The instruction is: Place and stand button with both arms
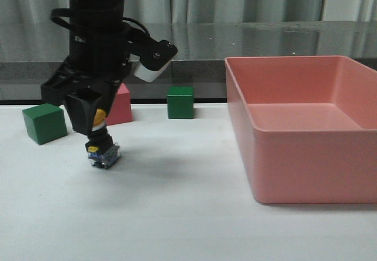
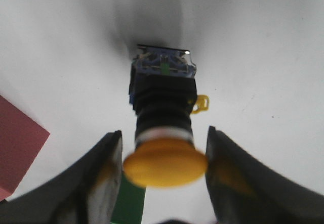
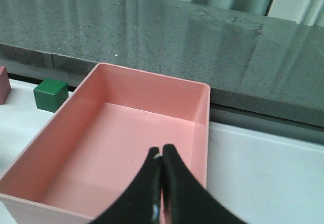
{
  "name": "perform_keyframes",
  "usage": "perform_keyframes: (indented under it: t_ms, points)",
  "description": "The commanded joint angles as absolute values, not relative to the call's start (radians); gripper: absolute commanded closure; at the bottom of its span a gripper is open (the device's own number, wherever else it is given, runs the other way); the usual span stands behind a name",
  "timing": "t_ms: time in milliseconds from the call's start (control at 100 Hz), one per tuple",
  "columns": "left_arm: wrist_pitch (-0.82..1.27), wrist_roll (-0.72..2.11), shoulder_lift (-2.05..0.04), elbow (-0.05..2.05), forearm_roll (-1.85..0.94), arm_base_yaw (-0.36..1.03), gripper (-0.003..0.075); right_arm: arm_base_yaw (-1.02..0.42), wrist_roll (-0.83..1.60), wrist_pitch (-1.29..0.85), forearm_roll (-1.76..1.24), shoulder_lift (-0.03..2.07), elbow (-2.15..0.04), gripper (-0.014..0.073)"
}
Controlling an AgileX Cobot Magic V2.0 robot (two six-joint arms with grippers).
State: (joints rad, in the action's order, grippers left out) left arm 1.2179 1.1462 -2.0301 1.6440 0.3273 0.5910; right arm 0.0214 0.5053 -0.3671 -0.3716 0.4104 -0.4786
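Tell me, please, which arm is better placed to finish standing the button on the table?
The left. Its end effector straddles the button, whose base rests on the table with the yellow cap up. The right end effector is shut, held up in front of the pink bin.

We see open table (image 1: 177, 214) right of the button (image 1: 103, 152); green cube (image 1: 45, 123) and pink cube (image 1: 121, 105) crowd behind, pink bin (image 1: 306, 155) walls the right.

No readable text, labels, brands or numbers show on anything in these views
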Motion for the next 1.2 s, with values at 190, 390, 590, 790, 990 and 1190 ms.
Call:
perform_keyframes:
  t_ms: [190, 390, 590, 790, 990, 1190]
  points:
    - [1.272, 1.136, -1.977, 1.669, 0.345, 0.593, 0.0314, 0.028, 0.511, -0.291, -0.39, 0.415, -0.504, 0.0655]
    - [1.274, 1.136, -1.965, 1.669, 0.354, 0.588, 0.0309, 0.028, 0.511, -0.291, -0.39, 0.415, -0.504, 0.0655]
    - [1.276, 1.08, -1.924, 1.669, 0.347, 0.53, 0.0309, 0.028, 0.511, -0.291, -0.39, 0.415, -0.504, 0.0655]
    - [1.276, 1.0, -1.845, 1.669, 0.339, 0.431, 0.0322, 0.028, 0.511, -0.291, -0.39, 0.415, -0.504, 0.0655]
    - [1.274, 0.715, -1.756, 1.671, 0.325, 0.335, 0.0562, 0.028, 0.511, -0.291, -0.39, 0.415, -0.504, 0.0655]
    - [1.232, 0.599, -1.636, 1.671, 0.127, 0.237, 0.074, 0.028, 0.511, -0.291, -0.39, 0.415, -0.504, 0.0655]
